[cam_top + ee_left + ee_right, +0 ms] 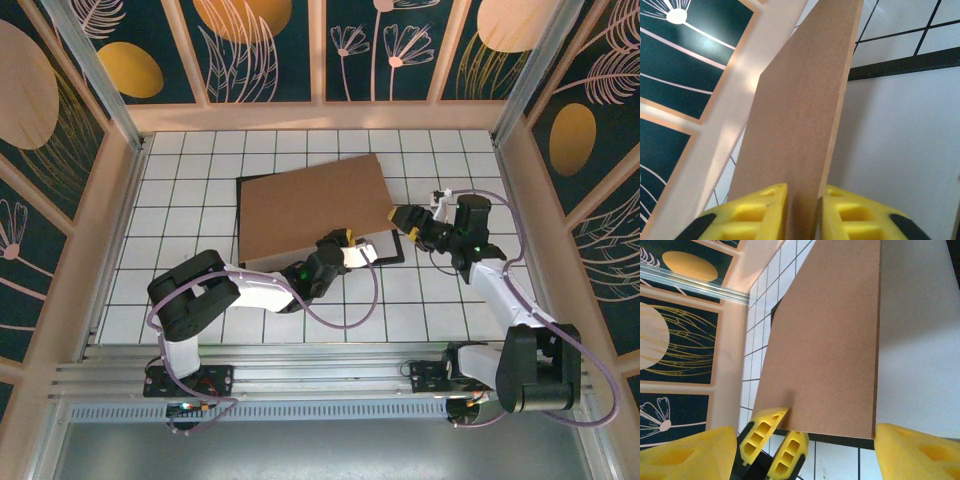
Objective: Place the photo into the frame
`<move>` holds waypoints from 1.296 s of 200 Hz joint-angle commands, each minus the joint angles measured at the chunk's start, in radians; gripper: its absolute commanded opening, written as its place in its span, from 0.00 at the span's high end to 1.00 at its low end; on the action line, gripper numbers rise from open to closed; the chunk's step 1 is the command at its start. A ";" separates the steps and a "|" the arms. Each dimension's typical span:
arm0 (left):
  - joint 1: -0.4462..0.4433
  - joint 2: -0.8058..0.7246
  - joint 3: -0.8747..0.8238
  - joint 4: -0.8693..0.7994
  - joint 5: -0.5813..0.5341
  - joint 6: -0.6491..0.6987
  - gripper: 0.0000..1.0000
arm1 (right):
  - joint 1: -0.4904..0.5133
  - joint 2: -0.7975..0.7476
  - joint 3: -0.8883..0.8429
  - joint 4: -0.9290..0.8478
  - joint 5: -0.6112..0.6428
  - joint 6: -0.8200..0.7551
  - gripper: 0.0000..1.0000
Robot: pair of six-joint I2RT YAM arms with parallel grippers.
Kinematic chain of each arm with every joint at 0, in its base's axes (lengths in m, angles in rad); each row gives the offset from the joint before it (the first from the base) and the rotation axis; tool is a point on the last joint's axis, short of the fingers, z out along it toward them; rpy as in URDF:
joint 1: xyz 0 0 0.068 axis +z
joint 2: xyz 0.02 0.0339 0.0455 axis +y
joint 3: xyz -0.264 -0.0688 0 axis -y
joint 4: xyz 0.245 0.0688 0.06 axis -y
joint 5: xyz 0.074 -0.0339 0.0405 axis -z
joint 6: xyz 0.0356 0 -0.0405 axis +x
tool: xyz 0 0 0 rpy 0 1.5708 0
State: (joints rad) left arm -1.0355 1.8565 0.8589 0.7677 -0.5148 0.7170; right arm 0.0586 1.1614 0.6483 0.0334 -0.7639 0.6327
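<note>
Backing board [310,205] clenched at near edge by left tool [345,241], tilted up off frame [239,215], likely exposing interior; right tool [408,225] released, beside board.

You look down on a white tiled table top [190,210] ruled with dark grid lines. Pale wooden frames [320,115] hold the wall panels [280,60] on the left, far and right sides: dark teal, with gold discs and thin pale flower drawings. Along the near edge runs a grey metal rail [320,375].
</note>
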 commanded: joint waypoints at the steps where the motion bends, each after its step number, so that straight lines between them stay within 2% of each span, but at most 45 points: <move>1: 0.003 -0.008 0.008 0.063 -0.068 0.027 0.81 | -0.012 -0.022 0.061 -0.070 0.021 -0.068 0.25; 21: 0.002 -0.020 0.017 0.076 -0.085 0.054 0.88 | -0.038 -0.056 0.091 -0.132 0.051 -0.112 0.23; 52: 0.002 -0.056 0.033 0.086 -0.106 0.089 1.00 | -0.036 -0.132 0.116 -0.208 0.203 -0.221 0.22; 101: 0.002 -0.137 0.039 0.113 -0.163 0.154 1.00 | 0.081 -0.188 0.120 -0.207 0.438 -0.377 0.23; 136: 0.024 -0.280 0.041 0.065 -0.203 0.132 1.00 | 0.167 -0.188 0.126 -0.176 0.559 -0.443 0.23; 170: 0.084 -0.389 0.048 -0.032 -0.238 0.081 1.00 | 0.196 -0.195 0.109 -0.142 0.551 -0.493 0.24; 186: 0.106 -0.441 0.058 -0.058 -0.246 0.057 1.00 | 0.234 -0.163 0.107 -0.130 0.506 -0.549 0.24; 217: 0.145 -0.502 0.108 -0.189 -0.270 -0.036 1.00 | 0.308 0.025 0.174 -0.195 0.401 -0.724 0.26; 239: 0.156 -0.516 0.164 -0.275 -0.296 -0.096 1.00 | 0.343 0.162 0.247 -0.310 0.398 -0.877 0.28; 259: 0.167 -0.516 0.205 -0.370 -0.311 -0.158 1.00 | 0.386 0.238 0.293 -0.367 0.460 -1.022 0.31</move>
State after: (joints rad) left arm -0.8818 1.3697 0.9924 0.5129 -0.7628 0.6365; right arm 0.4015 1.3369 0.8757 -0.2180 -0.3309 -0.1509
